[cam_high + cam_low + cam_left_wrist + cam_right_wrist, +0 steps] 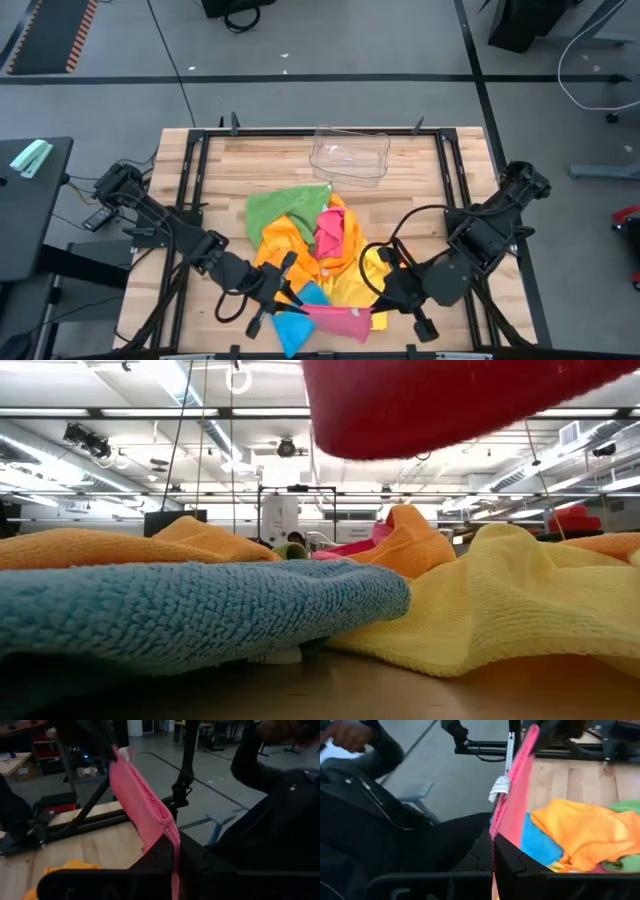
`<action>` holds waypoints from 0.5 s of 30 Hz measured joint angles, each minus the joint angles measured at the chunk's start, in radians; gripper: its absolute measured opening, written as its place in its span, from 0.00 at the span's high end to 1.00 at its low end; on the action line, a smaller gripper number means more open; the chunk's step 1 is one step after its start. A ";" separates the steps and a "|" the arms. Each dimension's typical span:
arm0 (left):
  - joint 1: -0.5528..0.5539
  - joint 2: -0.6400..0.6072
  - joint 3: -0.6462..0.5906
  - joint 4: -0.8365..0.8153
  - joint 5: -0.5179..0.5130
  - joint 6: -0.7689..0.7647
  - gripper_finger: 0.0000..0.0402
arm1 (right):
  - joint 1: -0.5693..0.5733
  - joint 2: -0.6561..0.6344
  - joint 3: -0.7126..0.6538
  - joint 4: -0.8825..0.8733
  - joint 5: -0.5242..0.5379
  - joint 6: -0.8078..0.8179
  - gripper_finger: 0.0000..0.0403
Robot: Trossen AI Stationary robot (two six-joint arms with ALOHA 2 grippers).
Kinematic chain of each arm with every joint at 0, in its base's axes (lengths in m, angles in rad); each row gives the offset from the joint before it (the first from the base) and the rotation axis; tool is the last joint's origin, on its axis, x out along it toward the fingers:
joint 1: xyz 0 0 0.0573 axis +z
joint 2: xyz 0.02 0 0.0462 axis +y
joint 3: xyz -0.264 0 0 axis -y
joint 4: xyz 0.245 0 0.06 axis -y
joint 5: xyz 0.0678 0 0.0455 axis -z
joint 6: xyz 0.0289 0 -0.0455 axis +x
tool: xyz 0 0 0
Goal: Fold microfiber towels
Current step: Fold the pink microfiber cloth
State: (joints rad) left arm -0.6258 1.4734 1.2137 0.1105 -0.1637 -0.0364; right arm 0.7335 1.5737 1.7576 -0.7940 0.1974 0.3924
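Pink towel hangs stretched between both grippers at the near edge of the table; its long axis runs left to right, one end in each gripper; neither arm is nearer, each has its own end.

Left gripper sits at the towel's left end, fingers pinched down tight on the pink edge; the left wrist view shows the cloth rising edge-on out of the closed fingers, taut. Blue towel lies on the table just under and beside this gripper, overlapped by the pink one in the high view.

Centre: the heap of remaining cloths, green towel farthest back, orange towel and a second pink cloth in the middle, yellow towel toward the right, all crumpled and overlapping. Clear plastic tray stands behind the heap, apart from it.

Right gripper sits at the towel's right end, fingers likewise clamped shut on the pink edge, a white label hanging beside it.

Judgement: the cloth is spread for a fold; the next move turns on keeping both ends level and finding bare wood to lay it on, since the heap crowds the near area.

Surface: pale wooden table, black frame around it. Room: grey floor, ceiling strip lights; a person in dark clothing is just beyond the near edge.
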 joint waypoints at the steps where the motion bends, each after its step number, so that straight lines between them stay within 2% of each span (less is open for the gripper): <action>1: 0.000 0.000 0.000 -0.005 -0.006 0.003 0.96 | -0.001 0.000 0.000 -0.006 0.011 -0.005 0.99; 8: 0.070 0.000 -0.019 -0.125 -0.142 -0.004 0.95 | -0.070 -0.001 -0.048 -0.182 0.190 -0.022 0.99; 11: 0.124 0.013 -0.063 -0.132 -0.203 -0.029 0.94 | -0.125 0.000 -0.121 -0.206 0.199 -0.054 0.99; 15: 0.186 0.042 -0.106 -0.131 -0.235 -0.031 0.96 | -0.211 0.001 -0.226 -0.201 0.204 -0.142 0.99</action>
State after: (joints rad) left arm -0.4400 1.5151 1.1074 -0.0205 -0.3983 -0.0674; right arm 0.5230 1.5744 1.5321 -0.9948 0.4012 0.2502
